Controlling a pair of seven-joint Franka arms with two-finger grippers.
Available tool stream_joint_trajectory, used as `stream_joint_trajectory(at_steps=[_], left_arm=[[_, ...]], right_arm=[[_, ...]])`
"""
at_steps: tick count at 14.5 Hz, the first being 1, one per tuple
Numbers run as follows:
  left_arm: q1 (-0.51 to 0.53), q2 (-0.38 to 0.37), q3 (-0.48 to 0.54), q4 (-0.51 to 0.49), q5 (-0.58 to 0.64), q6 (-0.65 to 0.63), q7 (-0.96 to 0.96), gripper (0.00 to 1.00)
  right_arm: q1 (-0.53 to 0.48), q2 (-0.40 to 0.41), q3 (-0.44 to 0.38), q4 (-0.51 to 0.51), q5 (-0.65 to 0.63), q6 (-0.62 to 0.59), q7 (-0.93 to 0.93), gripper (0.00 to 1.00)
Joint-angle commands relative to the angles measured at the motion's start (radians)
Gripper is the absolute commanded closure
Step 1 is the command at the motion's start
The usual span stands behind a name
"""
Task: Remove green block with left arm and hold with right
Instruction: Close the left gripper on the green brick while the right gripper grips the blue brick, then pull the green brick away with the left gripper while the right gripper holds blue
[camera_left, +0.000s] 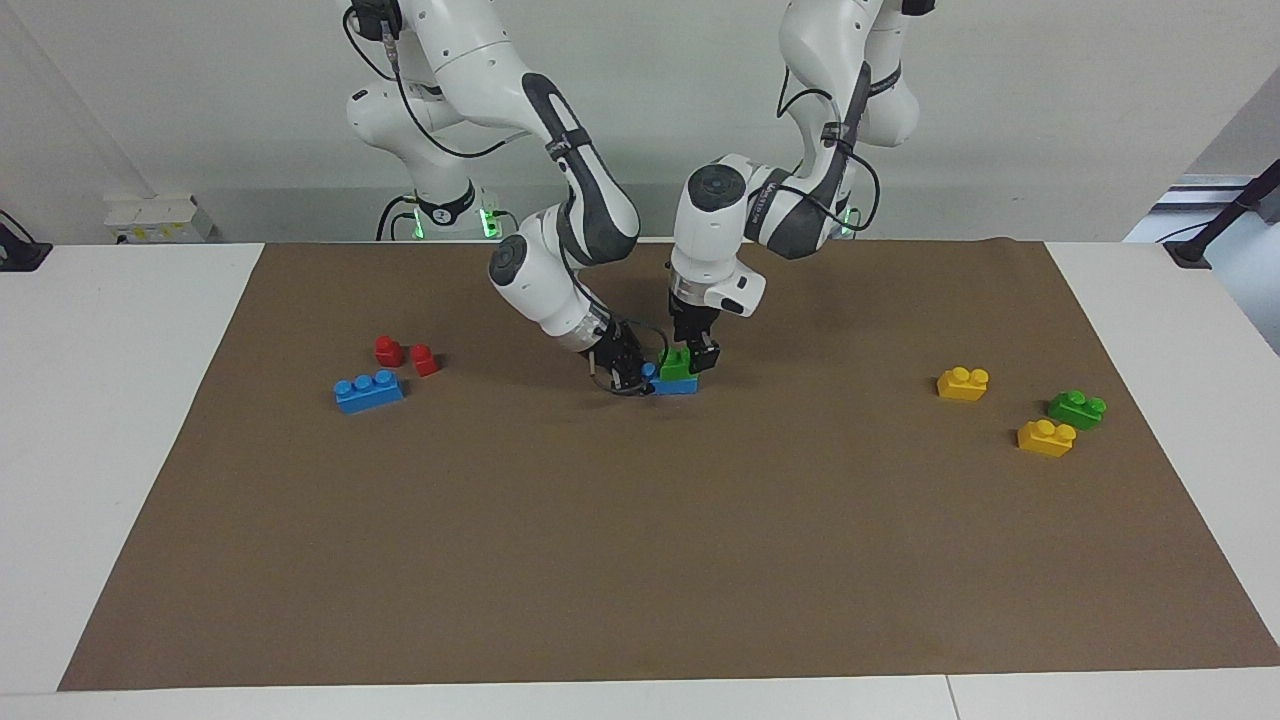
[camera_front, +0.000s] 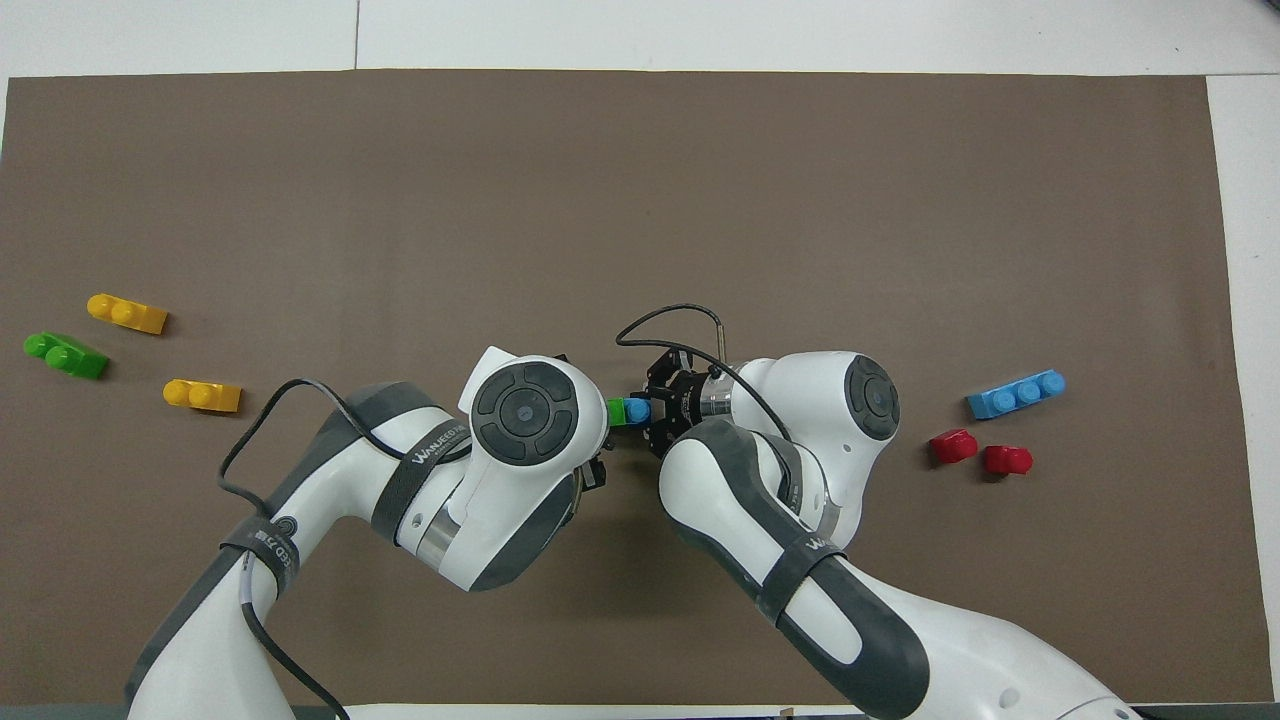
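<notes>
The green block (camera_left: 679, 364) sits on top of a blue brick (camera_left: 676, 386) in the middle of the brown mat, near the robots. My left gripper (camera_left: 696, 360) comes down from above and is still closing on the green block. My right gripper (camera_left: 633, 378) reaches in low from the side and is shut on the end of the blue brick. In the overhead view only a sliver of the green block (camera_front: 616, 410) and one blue stud (camera_front: 636, 408) show between the two hands. The left hand hides its own fingers there, and the right gripper (camera_front: 657, 408) is at the blue stud.
A blue three-stud brick (camera_left: 369, 390) and two red bricks (camera_left: 388, 350) (camera_left: 424, 359) lie toward the right arm's end. Two yellow bricks (camera_left: 963, 383) (camera_left: 1046, 437) and a darker green brick (camera_left: 1077, 409) lie toward the left arm's end.
</notes>
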Motion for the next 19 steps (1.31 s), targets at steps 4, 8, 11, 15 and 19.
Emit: stream_joint_trajectory(at_steps=[4, 8, 11, 15, 19], left_arm=[[-0.019, -0.002, -0.004, -0.003, -0.002, -0.009, -0.046, 1.0], [-0.008, -0.011, -0.001, 0.003, -0.002, -0.009, -0.063, 1.0], [0.021, -0.039, 0.004, 0.027, -0.002, -0.025, -0.055, 1.0], [0.03, -0.115, 0.006, 0.031, -0.002, -0.074, -0.031, 1.0], [0.076, -0.171, 0.006, 0.031, -0.002, -0.129, 0.038, 1.0]], right_arm=[[-0.014, 0.011, 0.008, 0.014, 0.035, 0.013, -0.023, 1.0], [-0.013, 0.011, 0.008, 0.012, 0.035, 0.013, -0.023, 1.0], [-0.013, 0.011, 0.008, 0.012, 0.033, 0.014, -0.024, 1.0], [-0.01, 0.011, 0.008, 0.012, 0.033, 0.016, -0.024, 1.0], [-0.028, -0.001, 0.003, 0.021, 0.032, -0.013, -0.017, 1.0]])
